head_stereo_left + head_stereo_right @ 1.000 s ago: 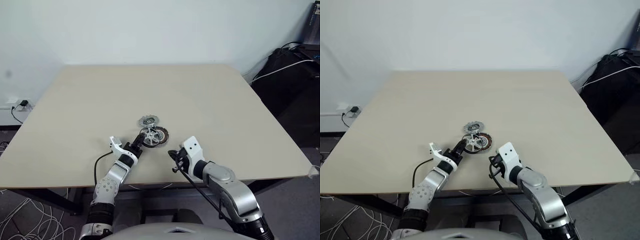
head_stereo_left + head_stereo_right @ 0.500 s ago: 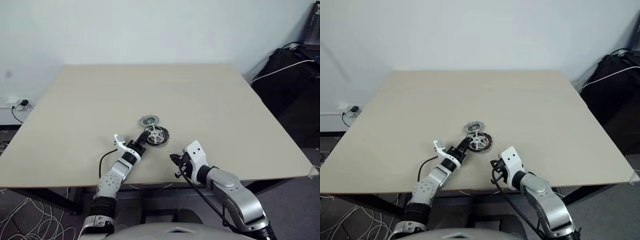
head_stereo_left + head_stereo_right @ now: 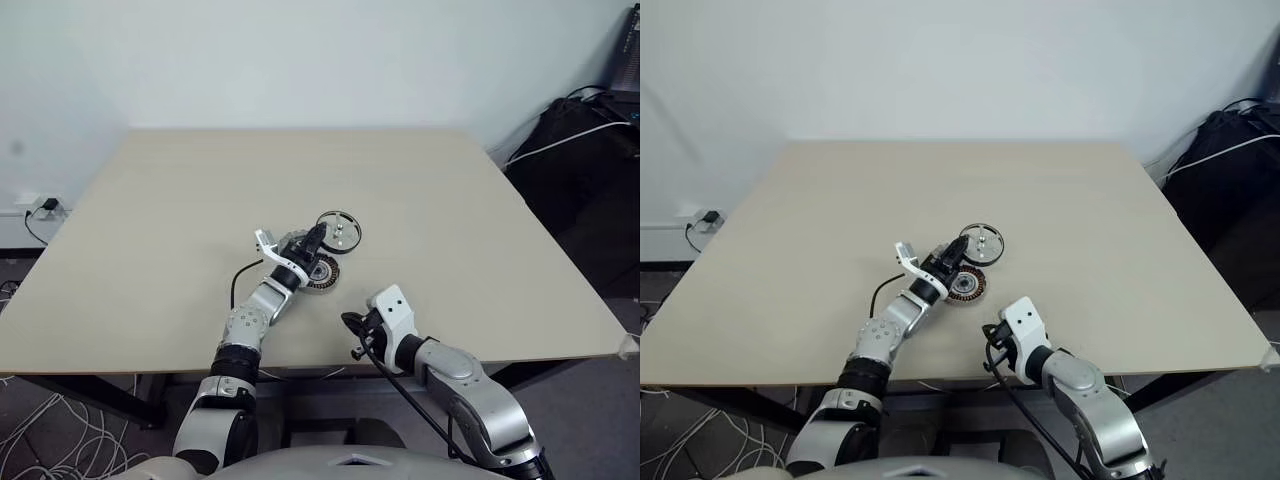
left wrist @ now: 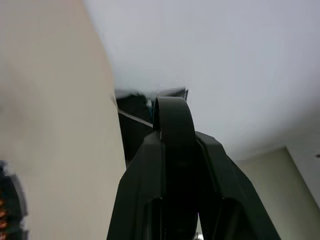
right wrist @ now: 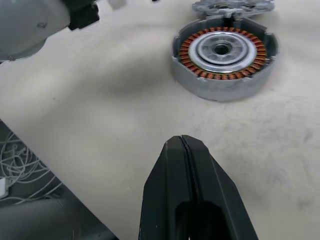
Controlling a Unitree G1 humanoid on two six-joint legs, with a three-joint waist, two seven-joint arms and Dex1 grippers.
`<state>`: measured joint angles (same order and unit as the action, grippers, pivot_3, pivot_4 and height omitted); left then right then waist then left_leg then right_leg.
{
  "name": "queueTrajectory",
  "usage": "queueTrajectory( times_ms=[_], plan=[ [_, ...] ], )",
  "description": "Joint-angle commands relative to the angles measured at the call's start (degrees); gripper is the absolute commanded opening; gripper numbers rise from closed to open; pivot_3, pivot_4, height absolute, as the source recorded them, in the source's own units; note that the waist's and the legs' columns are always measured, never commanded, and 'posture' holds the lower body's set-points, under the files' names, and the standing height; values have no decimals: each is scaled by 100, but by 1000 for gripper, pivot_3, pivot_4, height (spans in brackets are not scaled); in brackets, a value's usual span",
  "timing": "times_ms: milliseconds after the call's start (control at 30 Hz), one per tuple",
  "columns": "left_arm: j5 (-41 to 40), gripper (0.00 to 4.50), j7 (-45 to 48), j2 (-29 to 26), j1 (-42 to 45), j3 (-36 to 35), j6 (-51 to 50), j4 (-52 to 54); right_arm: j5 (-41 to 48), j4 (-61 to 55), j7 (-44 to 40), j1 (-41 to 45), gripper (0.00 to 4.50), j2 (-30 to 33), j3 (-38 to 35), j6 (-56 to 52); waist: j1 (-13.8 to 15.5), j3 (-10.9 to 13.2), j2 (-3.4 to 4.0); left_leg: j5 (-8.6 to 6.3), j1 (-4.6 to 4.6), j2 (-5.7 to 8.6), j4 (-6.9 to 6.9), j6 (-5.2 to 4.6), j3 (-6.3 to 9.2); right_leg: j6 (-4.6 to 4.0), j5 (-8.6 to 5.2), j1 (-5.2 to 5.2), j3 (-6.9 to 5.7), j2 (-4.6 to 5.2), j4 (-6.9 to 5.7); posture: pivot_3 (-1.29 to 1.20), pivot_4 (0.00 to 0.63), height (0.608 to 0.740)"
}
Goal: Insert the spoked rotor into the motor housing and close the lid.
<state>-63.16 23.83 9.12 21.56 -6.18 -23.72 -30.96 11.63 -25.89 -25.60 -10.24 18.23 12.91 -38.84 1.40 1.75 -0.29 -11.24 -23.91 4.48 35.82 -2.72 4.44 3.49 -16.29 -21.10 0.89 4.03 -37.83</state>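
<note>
My left gripper [image 3: 318, 238] is shut on the dark rim of the spoked rotor [image 3: 338, 229] and holds it roughly level above the table, just beyond the motor housing. In the left wrist view that rim [image 4: 172, 120] stands edge-on between the two black fingers [image 4: 142, 165]. The motor housing [image 3: 322, 272] lies flat with its copper windings and pale centre [image 5: 221, 50] uncovered. Right behind it lies the notched lid [image 5: 232, 5], partly hidden by my left hand in the head views. My right gripper [image 5: 182, 142] is shut and empty, a short way in front of the housing near the table's front edge.
The beige table [image 3: 200, 190] spreads wide around the parts. A black bag with white cables [image 3: 580, 130] sits beyond its right edge. Loose cables lie on the floor at the left [image 3: 50, 430], below a wall socket [image 3: 40, 208].
My left gripper has lifted the spoked rotor off the housing and carried it farther away and to the right. The housing's windings are now uncovered. The right gripper stayed put.
</note>
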Motion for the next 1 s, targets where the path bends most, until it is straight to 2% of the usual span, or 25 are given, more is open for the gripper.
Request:
queueTrajectory(
  times_ms=[33, 1000],
  plan=[
    [164, 471, -15, 885, -349, -53, 21, -24, 58, -252, 72, 31, 0, -13, -97, 105, 10, 2, -1, 0, 0, 0, 0, 0, 1, 0, 0, -1, -1, 0, -1, 0, 0, 740],
    [920, 471, -285, 805, -595, -333, -94, -410, 81, -273, 211, 57, 0, -27, -110, 106, 31, 2, -2, -1, -1, 1, 11, -1, 1, 10, 6, 3, 0, 2, -1, 0, 0, 740]
  ],
)
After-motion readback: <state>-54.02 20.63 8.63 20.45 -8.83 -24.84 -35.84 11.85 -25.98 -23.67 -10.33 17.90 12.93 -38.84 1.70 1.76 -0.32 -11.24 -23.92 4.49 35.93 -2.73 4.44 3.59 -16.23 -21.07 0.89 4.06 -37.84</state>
